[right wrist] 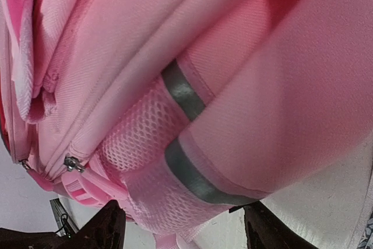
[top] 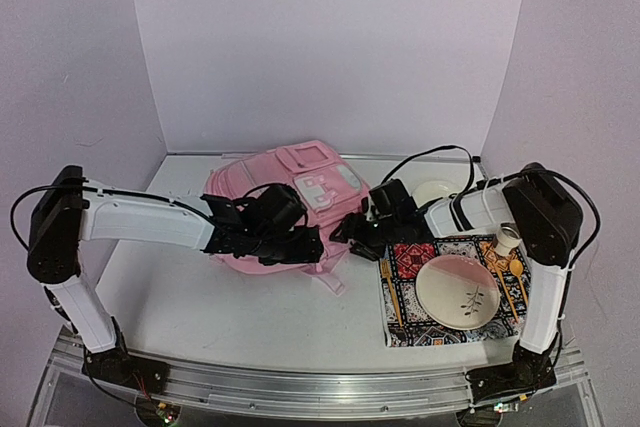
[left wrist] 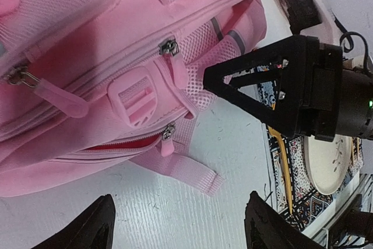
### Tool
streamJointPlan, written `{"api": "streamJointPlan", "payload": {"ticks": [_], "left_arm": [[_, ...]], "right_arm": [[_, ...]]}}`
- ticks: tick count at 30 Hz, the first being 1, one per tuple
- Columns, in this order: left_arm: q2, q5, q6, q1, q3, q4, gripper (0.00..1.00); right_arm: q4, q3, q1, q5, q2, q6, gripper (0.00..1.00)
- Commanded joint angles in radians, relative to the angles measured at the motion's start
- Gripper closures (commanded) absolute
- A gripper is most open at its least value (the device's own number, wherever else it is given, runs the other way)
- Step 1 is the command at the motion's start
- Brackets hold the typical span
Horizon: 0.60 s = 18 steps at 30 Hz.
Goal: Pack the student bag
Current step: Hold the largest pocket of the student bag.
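Entry: the bag (top: pixel 300 159) was found lying flat toward the back of the surface (top: pixel 230 312), near the middle, with its lighter pocket panels facing up. The left tool (top: pixel 312 245) was held at the bag's near edge. Its fingers were spread wide with nothing gripped (in the left wrist view only bare surface and a loose strap (left wrist: pixel 186 170) were seen in the gap). A pink buckle (left wrist: pixel 135 100) and two zip pulls (left wrist: pixel 169 46) were noted just above that strap.

The right tool (top: pixel 348 231) was placed at the bag's right near corner, close beside the left tool. Its fingers were likewise spread apart. The mesh pocket (right wrist: pixel 137 138), crossed by grey stripes (right wrist: pixel 183 94), was seen lying between them (whether the fabric was touched could not be told). A patterned mat (top: pixel 410 257) was laid on the surface to the right of the bag, and a plate (top: pixel 462 287) was set on it.
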Motion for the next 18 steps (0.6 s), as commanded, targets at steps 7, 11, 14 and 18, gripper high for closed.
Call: {"api": "streamJointPlan", "payload": {"ticks": [7,11,14,18], "left_arm": [[0.118,-0.050,-0.051,-0.031,0.003,0.109,0.30],[0.143,-0.084,-0.052,-0.032,0.003,0.125,0.37],[0.166,-0.099,-0.059,-0.031,0.007,0.132,0.42],[0.182,-0.124,-0.087,-0.031,0.006,0.152,0.48]], "right_arm": [[0.067,0.010,-0.002,-0.021,0.031,0.065,0.37],[0.106,0.034,-0.002,-0.038,0.031,0.063,0.56],[0.124,0.036,-0.002,-0.055,0.013,0.065,0.69],[0.139,0.028,-0.001,-0.068,-0.005,0.077,0.83]]}}
